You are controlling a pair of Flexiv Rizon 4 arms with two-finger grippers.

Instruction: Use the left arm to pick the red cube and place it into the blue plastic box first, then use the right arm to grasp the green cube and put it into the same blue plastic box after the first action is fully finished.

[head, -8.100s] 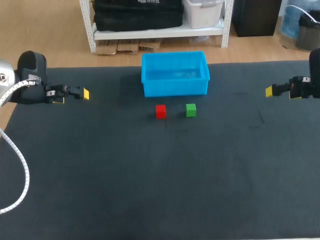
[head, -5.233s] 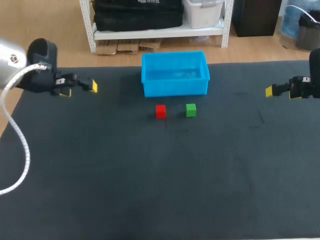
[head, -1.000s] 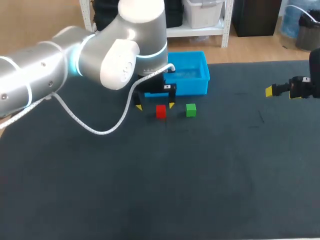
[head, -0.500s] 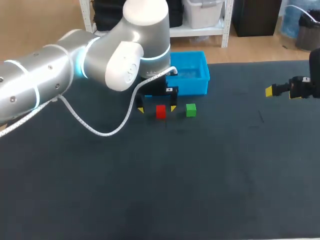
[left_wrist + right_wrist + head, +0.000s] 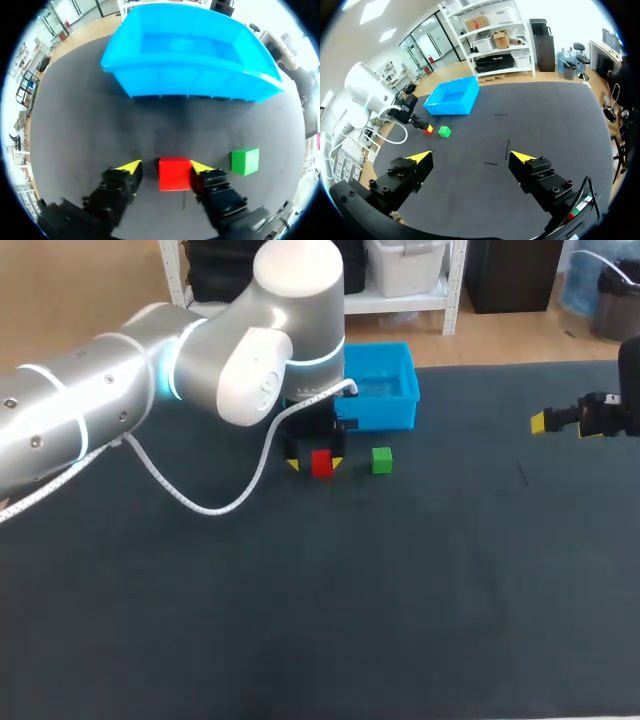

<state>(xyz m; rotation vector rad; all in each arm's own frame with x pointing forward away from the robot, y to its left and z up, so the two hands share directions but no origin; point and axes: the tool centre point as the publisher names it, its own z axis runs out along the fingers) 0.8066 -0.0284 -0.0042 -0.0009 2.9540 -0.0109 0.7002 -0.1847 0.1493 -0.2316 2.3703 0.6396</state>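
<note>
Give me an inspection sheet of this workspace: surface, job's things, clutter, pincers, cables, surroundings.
Surface: dark mat, a few faint marks.
Job's things: red cube and green cube on the mat, side by side, in front of the blue box; neither is in the box.
Clutter: nothing seen.
Pincers: left pincer open, straddling the red cube; right pincer open, far from both cubes.
Cables: white cable loops down from the left arm.
Surroundings: white shelf with a black bag and bins behind the table, black cabinet beside it.

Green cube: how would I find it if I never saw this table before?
Look for the big blue plastic box at the far side of the dark table. Just in front of it sit two small cubes, side by side. The green cube is the one standing free on the right; the red cube sits between the left claw's yellow tips.
</note>
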